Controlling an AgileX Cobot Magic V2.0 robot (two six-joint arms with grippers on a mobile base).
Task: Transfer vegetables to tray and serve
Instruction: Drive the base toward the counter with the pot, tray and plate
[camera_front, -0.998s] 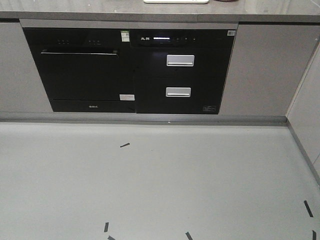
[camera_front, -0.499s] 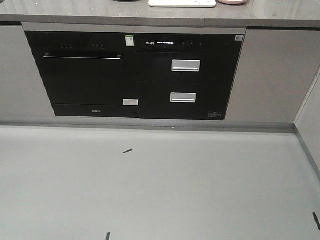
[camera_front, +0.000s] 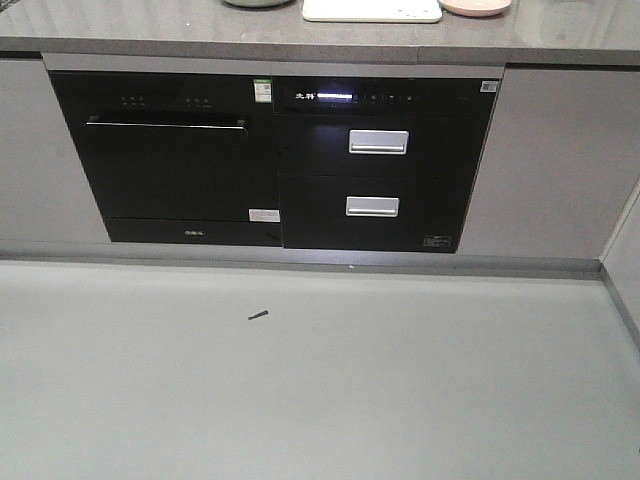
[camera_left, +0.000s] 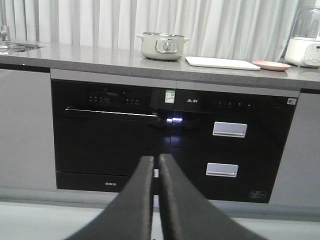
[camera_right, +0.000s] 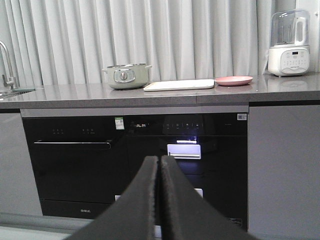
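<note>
On the counter (camera_right: 75, 95) ahead sits the tray (camera_right: 179, 85), lying flat between the pot (camera_right: 126, 76) and the plate (camera_right: 233, 80), and I judge all of it well beyond my arms' reach. Both hands are empty: the left gripper (camera_left: 156, 160) and the right gripper (camera_right: 159, 160) each have their fingers pressed together on nothing. I can't find the lettuce in any view. The plate shows edge-on from both wrists and is cut by the top edge of the front view, so lettuce lying on it would be hidden from me. I expect it to be light, limp and easy to tear, so I'd pinch it gently at the thick rib, not the frill. The tray looks stiff and light, and I'd take it by the rim.
</note>
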